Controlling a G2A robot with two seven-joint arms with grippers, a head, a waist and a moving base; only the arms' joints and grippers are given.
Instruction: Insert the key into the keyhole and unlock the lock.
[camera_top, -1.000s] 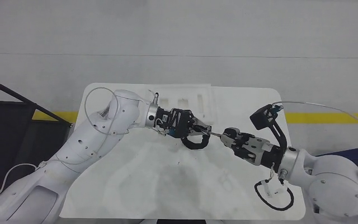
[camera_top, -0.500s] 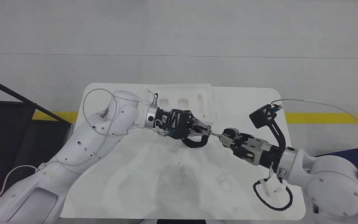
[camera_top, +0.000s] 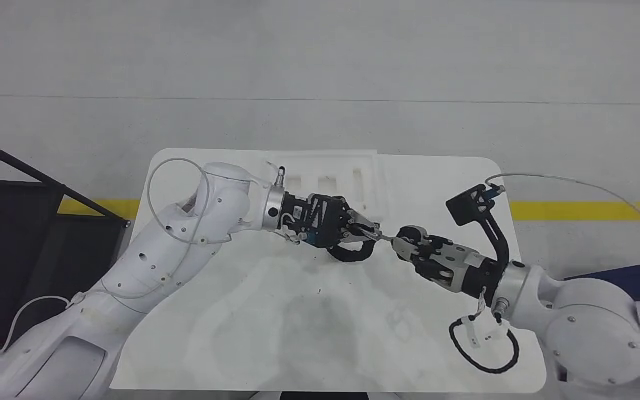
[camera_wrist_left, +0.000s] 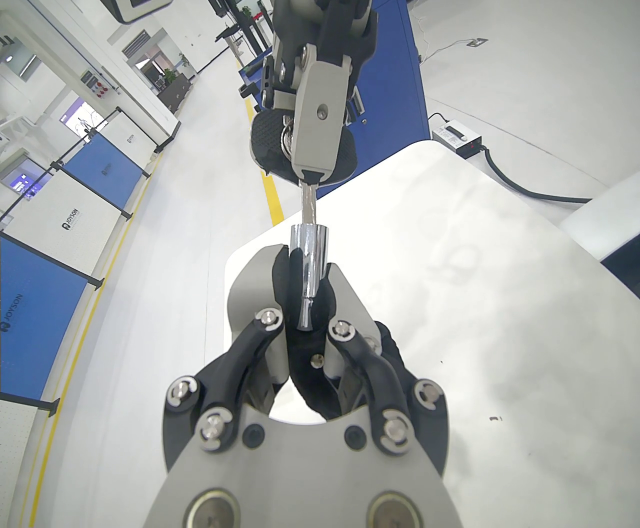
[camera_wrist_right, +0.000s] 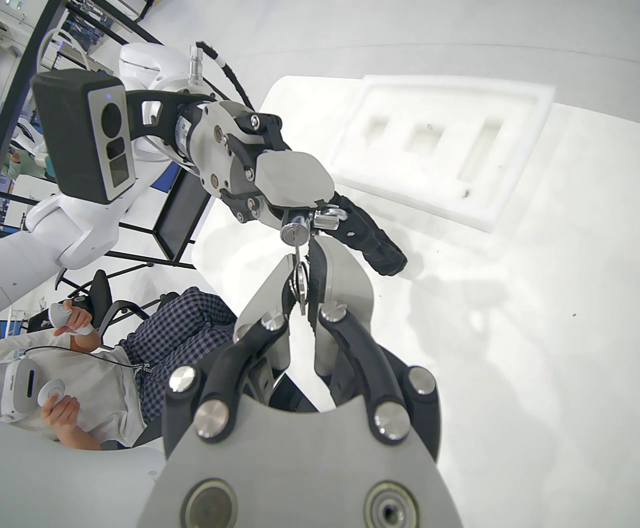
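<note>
Silver key, blade in the keyhole of a chrome, black-cabled cylinder lock.

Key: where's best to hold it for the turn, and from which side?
Likely the flat bow of the key, pads on its broad faces, coming end-on, opposite the lock, as the right gripper does. The blade points straight into the keyhole, leaving the bow and a bit of the blade exposed.

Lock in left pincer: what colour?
The lock is shiny chrome silver; left wrist view shows it best.
</note>
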